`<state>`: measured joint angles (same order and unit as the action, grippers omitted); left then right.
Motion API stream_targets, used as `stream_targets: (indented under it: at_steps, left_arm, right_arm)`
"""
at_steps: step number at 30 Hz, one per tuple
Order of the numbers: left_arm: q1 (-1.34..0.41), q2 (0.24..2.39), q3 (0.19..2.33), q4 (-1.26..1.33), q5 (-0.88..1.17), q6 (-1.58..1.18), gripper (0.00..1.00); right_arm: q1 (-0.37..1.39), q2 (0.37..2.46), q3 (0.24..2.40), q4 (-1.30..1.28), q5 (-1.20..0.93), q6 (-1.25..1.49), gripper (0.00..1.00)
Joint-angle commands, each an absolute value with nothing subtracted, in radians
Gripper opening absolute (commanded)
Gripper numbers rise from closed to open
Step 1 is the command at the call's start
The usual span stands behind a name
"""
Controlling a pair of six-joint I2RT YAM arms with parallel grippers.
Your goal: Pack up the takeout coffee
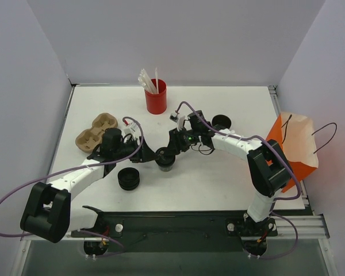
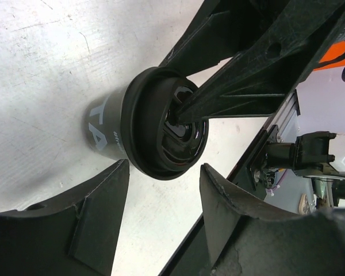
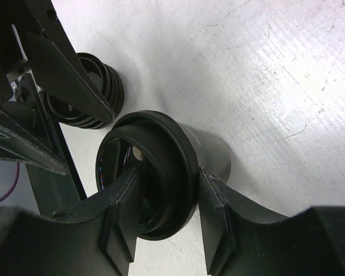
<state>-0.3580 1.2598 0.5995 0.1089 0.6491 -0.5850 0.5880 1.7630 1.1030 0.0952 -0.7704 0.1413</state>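
Now, right gripper point(image 3: 169, 187): clamped on the coffee cup point(image 3: 210, 146) at its lid rim.
left gripper point(image 2: 164, 172): jaws apart, cup just ahead between them.
lid stack point(image 3: 95, 86): just beyond the right gripper.

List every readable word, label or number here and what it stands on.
"TA": pale letters, turned sideways, on the side of the small black disposable cup; any further letters are out of view.
Smaller pale print beside them: too blurred to read.
No other text shows.
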Motion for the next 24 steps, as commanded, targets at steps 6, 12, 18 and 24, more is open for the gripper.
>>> stream_targets:
  at_steps: [6,12,18,24]
  left_arm:
    - [-0.347,1.289,0.612,0.143,0.6,-0.557,0.57]
    - [-0.339,1.246,0.569,0.204,0.551,-0.592,0.49]
    - [-0.339,1.264,0.561,0.222,0.535,-0.591,0.45]
    - [-0.339,1.293,0.557,0.256,0.541,-0.592,0.45]
  right_arm:
    - [0.607,1.83,1.065,-0.13,-0.65,0.026,0.29]
    - [0.604,1.83,1.066,-0.133,-0.65,0.021,0.29]
    - [0.604,1.83,1.069,-0.137,-0.652,0.026,0.29]
    - [0.603,1.832,1.071,-0.138,-0.652,0.031,0.29]
